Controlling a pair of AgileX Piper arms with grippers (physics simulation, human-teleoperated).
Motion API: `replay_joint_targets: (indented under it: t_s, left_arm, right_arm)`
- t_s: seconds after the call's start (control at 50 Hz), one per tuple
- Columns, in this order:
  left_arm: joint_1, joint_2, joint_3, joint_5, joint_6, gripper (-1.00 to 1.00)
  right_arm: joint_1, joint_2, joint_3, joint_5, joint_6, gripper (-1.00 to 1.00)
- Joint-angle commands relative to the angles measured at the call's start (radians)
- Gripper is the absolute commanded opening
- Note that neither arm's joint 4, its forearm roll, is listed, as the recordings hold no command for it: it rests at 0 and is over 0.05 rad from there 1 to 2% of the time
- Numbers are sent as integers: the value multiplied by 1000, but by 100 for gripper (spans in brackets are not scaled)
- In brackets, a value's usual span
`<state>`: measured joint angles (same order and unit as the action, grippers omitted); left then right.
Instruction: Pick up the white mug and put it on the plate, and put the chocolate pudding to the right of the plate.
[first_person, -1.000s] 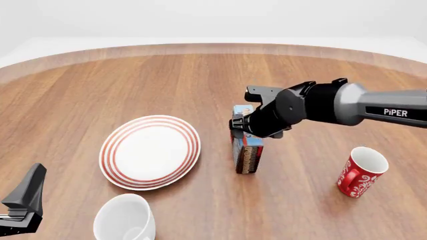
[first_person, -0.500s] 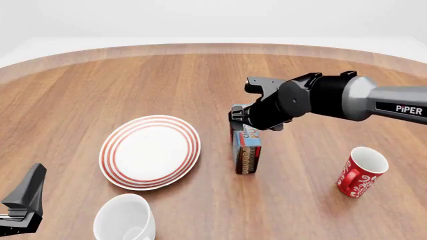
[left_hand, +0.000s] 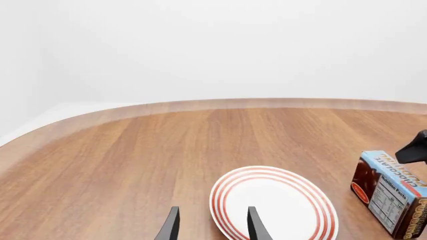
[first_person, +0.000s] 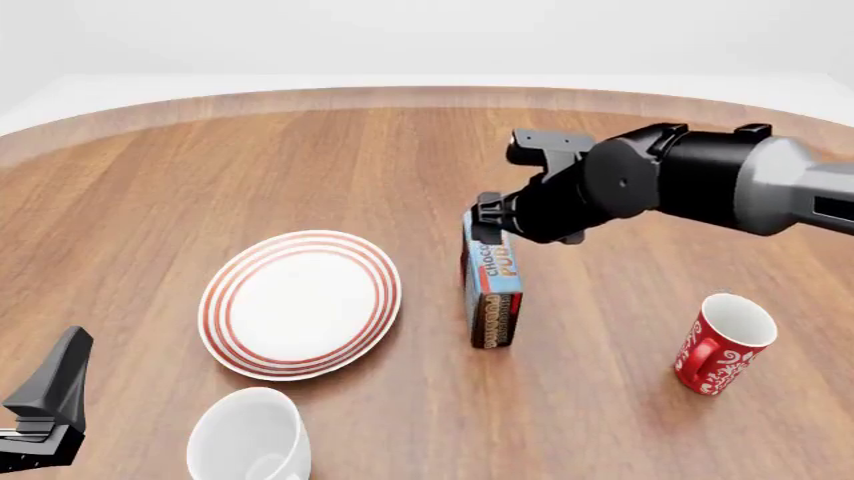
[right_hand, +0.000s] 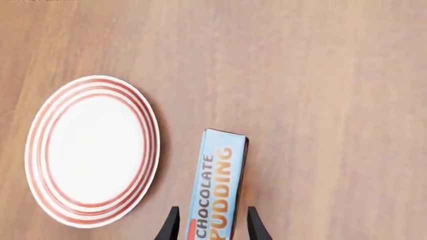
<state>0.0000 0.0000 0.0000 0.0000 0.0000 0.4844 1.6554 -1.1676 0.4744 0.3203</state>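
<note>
The chocolate pudding (first_person: 491, 292) stands on edge on the table, just right of the plate (first_person: 300, 303), its light blue face upward. My right gripper (right_hand: 212, 228) hovers open over the box's far end. Its fingers (right_hand: 171, 226) straddle the chocolate pudding (right_hand: 217, 192) with small gaps on both sides. The white mug (first_person: 250, 436) sits upright near the front edge, in front of the plate. Low at the front left, my left gripper (left_hand: 211, 229) is open and holds nothing. It points toward the plate (left_hand: 275, 207), and the white mug is outside its view.
A red mug with white patterns (first_person: 721, 343) stands at the right, well apart from the pudding box. The round wooden table's (first_person: 267, 170) curved far edge runs across the back. My right arm (first_person: 694, 190) reaches in from the right above the table.
My right gripper has lifted and drawn back to the right, off the pudding box, exposing more of its blue face. The box stays in place. The left arm has not moved.
</note>
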Motion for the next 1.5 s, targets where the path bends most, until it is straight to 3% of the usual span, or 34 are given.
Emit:
replay_joint_targets:
  t_s: [0.02,0.76,0.88,1.1,1.36,1.4,1.5]
  left_arm:
    - [0,0,0,0,0,100]
    - [0,0,0,0,0,100]
    - [0,0,0,0,0,100]
    - [0,0,0,0,0,100]
    - [0,0,0,0,0,100]
    - [0,0,0,0,0,100]
    - [0,0,0,0,0,100]
  right_arm:
    - [2,-60,32,2,1,100]
    - [23,-260,232,-68,-4,100]
    - [46,-287,269,-85,22,100]
    - [55,-365,341,-116,8,100]
    - [103,-469,453,-180,50,100]
    - [110,-488,453,-181,25,100]
    - [119,-535,480,-181,30,100]
